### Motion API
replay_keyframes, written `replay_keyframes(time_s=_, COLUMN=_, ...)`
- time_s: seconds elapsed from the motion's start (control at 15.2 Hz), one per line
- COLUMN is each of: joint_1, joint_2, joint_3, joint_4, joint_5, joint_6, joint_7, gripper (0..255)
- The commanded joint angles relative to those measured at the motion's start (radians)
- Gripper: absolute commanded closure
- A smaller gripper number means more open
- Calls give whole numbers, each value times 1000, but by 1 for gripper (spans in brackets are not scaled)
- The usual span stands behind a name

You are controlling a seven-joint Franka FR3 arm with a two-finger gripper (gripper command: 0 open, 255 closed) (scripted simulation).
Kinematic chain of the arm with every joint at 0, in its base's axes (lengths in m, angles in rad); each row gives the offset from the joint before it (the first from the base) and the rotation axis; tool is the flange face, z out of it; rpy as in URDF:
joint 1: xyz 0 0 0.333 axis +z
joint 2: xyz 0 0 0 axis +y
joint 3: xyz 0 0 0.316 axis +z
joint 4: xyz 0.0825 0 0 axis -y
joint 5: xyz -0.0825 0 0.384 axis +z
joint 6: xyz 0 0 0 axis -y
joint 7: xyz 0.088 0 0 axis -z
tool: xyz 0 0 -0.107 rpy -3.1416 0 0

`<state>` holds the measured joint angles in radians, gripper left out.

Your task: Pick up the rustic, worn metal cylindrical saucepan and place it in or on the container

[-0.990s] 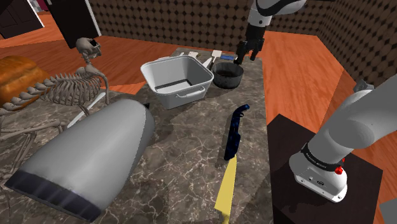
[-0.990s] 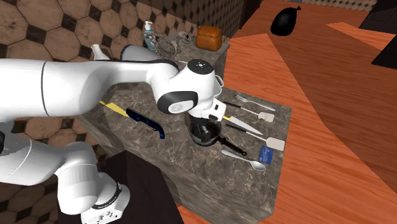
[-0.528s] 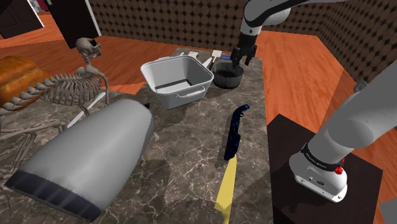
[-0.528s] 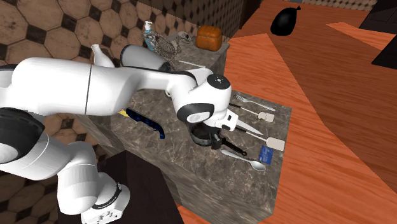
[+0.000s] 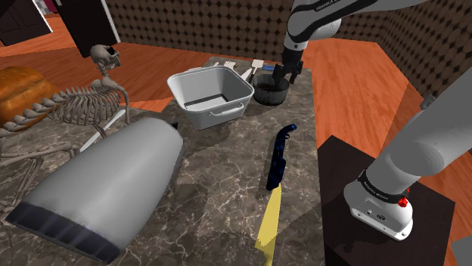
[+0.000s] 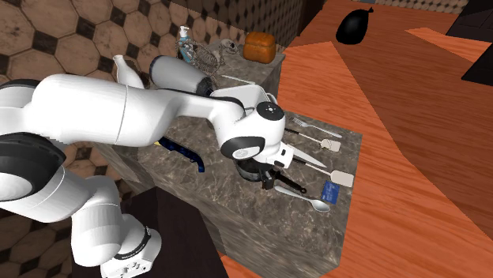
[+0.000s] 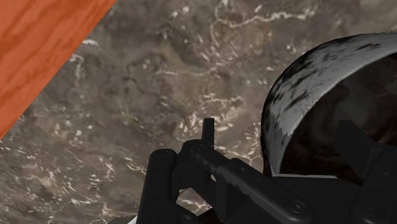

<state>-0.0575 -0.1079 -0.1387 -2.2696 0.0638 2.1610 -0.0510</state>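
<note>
Orange plank floor (image 5: 355, 83) surrounds a dark marbled worktop (image 5: 219, 174). Largest on it is a grey cylindrical body (image 5: 113, 189), lying on its side beside a skeleton (image 5: 72, 106). Further along stands the container (image 5: 198, 115), a pale open tub. The saucepan (image 5: 268, 91) stands just beside the tub, on the shoulder view's right, near the worktop's far end. It is dark, mottled and upright, mouth up. Its handle (image 6: 291, 188) sets the long axis, pointing toward the second exterior view's lower right, at a spoon (image 6: 316, 204). A blue-handled knife (image 5: 277, 160) lies well apart. The tool (image 5: 287, 74) is low over the saucepan's rim. Its fingers (image 7: 162, 181) are spread, with the pan's wall between them. Contact cannot be confirmed.
</note>
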Motion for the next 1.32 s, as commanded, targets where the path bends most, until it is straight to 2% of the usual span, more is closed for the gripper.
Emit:
replay_keyframes(time_s=0.0, joint_1=0, joint_2=1, joint_3=0, joint_4=-1, joint_5=0, joint_6=2, joint_7=0, gripper=0)
replay_keyframes(time_s=0.2, joint_1=0, joint_2=0, joint_3=0, joint_4=-1, joint_5=0, joint_6=1, joint_7=0, gripper=0)
replay_keyframes(time_s=0.26, joint_1=0, joint_2=0, joint_3=0, joint_4=-1, joint_5=0, joint_6=1, joint_7=0, gripper=255)
replay_keyframes(time_s=0.86, joint_1=0, joint_2=1, joint_3=0, joint_4=-1, joint_5=0, joint_6=2, joint_7=0, gripper=255)
replay_keyframes(time_s=1.25, joint_1=-1, joint_2=-33, joint_3=1, joint_4=48, joint_5=-8, joint_6=-80, joint_7=10, gripper=255)
